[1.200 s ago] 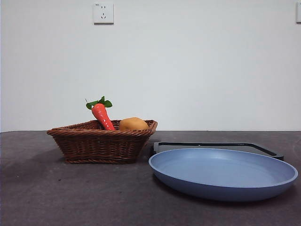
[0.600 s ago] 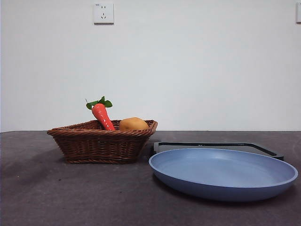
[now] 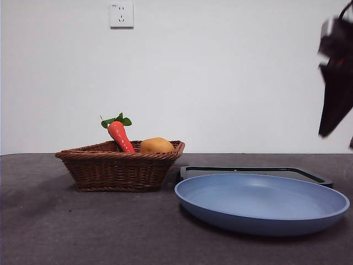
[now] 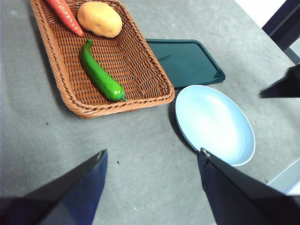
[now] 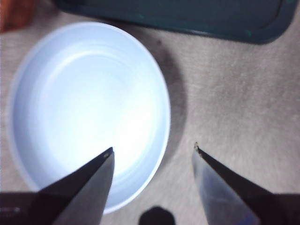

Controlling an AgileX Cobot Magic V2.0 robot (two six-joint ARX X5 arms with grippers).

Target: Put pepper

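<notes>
The right gripper (image 5: 152,152) hangs above the table with its two black jaws spread wide and nothing between them. Directly beneath it lies the rim of the shallow, round, pale-blue plate (image 5: 89,112), with the flat dark-green rectangular tray (image 5: 187,16) just past the plate. In the front view this arm shows as a dark, blurred shape at the upper right edge. The left gripper (image 4: 152,161) is also wide open and empty, held high over the bare grey table (image 4: 140,178), looking down on the whole layout.

The long, glossy, dark-green pepper (image 4: 100,73) lies flat on the floor of the brown woven wicker basket (image 4: 154,77), running along the basket's length, apart from the round yellow-orange potato-like item (image 4: 99,18) and the orange-red carrot (image 4: 64,14) at the far end. From the front view the basket wall hides it entirely.

The step in hand looks like the right gripper's approach to the plate (neither gripper is near the pepper yet). For the pepper, I judge a gripper should come down from above, turned so its jaws straddle the pepper across its narrow width near the middle, clear of the basket's rim. The skin looks slick and rounded, so a centred, firm close should keep it from rolling or pivoting. The likely destination is the blue plate, just beside the basket.
</notes>
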